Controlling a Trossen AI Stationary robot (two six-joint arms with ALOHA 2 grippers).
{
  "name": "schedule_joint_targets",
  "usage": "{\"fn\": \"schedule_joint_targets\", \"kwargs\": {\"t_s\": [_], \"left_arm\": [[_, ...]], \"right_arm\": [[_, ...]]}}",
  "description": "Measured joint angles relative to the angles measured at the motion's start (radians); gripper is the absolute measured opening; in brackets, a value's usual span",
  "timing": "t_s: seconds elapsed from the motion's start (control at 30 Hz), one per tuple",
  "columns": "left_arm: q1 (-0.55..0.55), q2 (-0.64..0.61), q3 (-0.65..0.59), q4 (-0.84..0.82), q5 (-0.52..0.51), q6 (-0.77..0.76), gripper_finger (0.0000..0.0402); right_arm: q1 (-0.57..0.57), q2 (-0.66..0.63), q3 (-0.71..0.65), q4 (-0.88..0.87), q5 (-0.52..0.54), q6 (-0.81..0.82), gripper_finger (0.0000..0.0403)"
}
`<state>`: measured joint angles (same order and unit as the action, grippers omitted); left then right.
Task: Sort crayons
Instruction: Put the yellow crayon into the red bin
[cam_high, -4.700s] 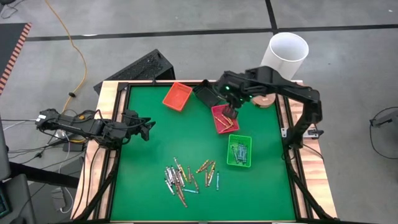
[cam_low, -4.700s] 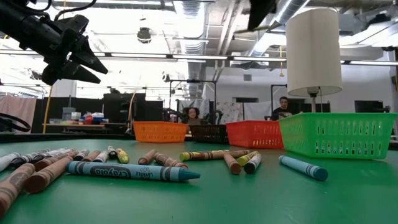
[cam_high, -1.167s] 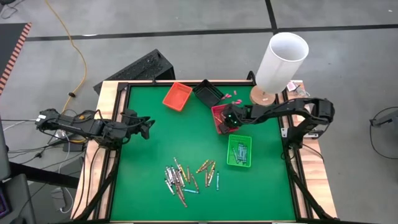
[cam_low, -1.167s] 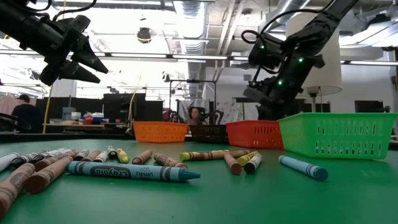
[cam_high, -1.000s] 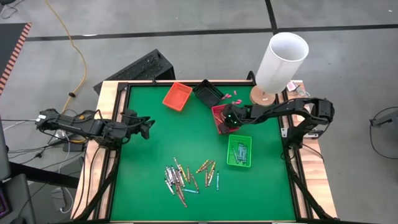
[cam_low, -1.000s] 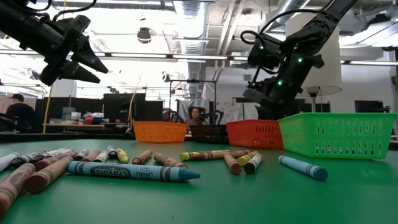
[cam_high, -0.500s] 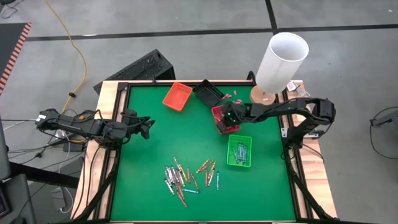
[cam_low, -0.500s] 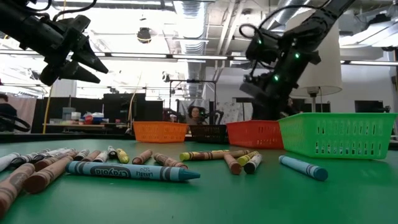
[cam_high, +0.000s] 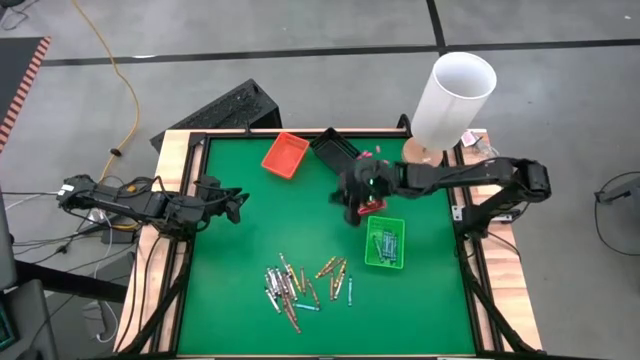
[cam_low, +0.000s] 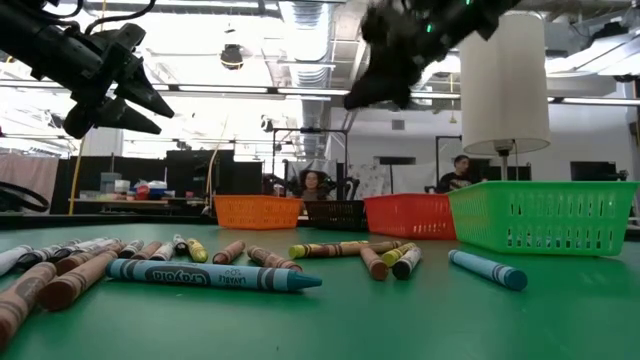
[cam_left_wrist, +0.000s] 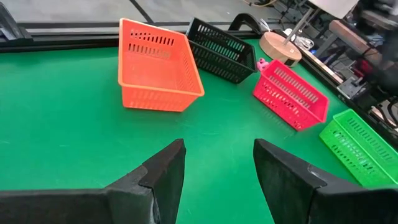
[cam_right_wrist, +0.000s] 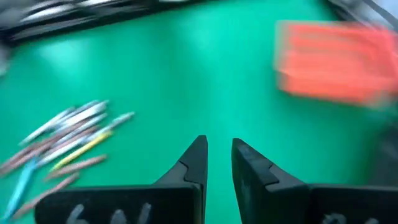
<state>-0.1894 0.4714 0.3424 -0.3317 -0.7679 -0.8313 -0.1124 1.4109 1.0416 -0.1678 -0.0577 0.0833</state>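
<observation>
Loose crayons (cam_high: 300, 283) lie in a heap on the green mat near its front edge; they also show in the low view (cam_low: 215, 275) and the right wrist view (cam_right_wrist: 62, 149). More crayons lie in the green tray (cam_high: 385, 242). My right gripper (cam_high: 351, 207) hangs high over the mat beside the red tray (cam_high: 372, 203), its fingers a little apart with nothing between them (cam_right_wrist: 217, 152). My left gripper (cam_high: 238, 203) waits at the mat's left edge, open and empty (cam_left_wrist: 217, 155).
An orange tray (cam_high: 285, 154) and a black tray (cam_high: 335, 150) stand at the back of the mat. A tall white cylinder on a wooden foot (cam_high: 455, 90) stands at the back right corner. Bare mat lies between the heap and the trays.
My right gripper has risen from just over the red tray and swung toward the table's left, rolling its wrist as it went. It now hangs well above the trays. The crayons and trays have stayed where they were.
</observation>
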Motion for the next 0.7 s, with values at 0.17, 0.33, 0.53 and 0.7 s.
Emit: {"fn": "schedule_joint_targets", "kwargs": {"t_s": [0.17,0.33,0.53,0.7], "left_arm": [[0.0,0.0,0.0,0.0,-0.004,0.006,0.018],[0.0,0.005,0.0,-0.002,-0.004,0.006,0.018],[0.0,0.026,0.0,0.002,-0.003,0.005,0.018],[0.0,0.058,0.0,0.008,0.002,-0.005,0.018]], "right_arm": [[0.151,0.041,0.0,0.034,-0.019,-0.238,0.0069],[0.24,0.124,-0.001,0.086,-0.018,-0.336,0.0069],[0.269,0.231,0.002,0.156,-0.019,-0.397,0.0069],[0.267,0.314,0.001,0.144,-0.031,-0.407,0.0069]]}}
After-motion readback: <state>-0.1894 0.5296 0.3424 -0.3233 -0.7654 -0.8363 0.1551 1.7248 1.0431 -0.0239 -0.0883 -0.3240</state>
